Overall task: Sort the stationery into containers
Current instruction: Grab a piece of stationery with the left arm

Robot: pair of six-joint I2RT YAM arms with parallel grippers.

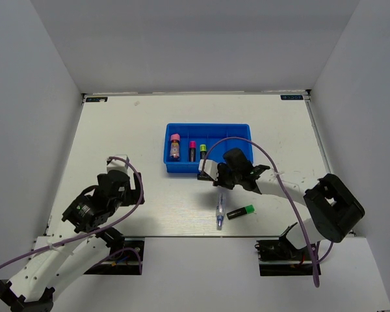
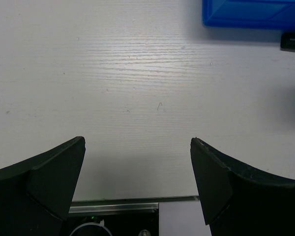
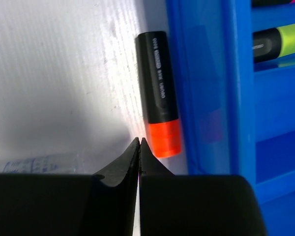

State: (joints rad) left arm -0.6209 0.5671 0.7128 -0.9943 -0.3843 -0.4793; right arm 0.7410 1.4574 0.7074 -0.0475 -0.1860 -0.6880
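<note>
Leftward, the left gripper (image 2: 137, 145) gapes wide above white table (image 2: 137, 73), well clear of the blue tray (image 2: 250, 14), whose outer wall the orange-capped highlighter (image 3: 159, 105) lies along, the right gripper's (image 3: 139, 141) shut, empty tips just beside its cap.

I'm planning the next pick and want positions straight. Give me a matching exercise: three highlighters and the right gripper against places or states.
1 orange-capped black highlighter
2 green-capped black highlighter
3 yellow-capped black highlighter
4 right gripper

A inside the bright-blue plastic tray
B shut, holding nothing
C on the white table just outside the tray wall
D on the table beside the clear blue-tipped pen

Pairs: 1-C, 2-D, 3-A, 4-B
</note>
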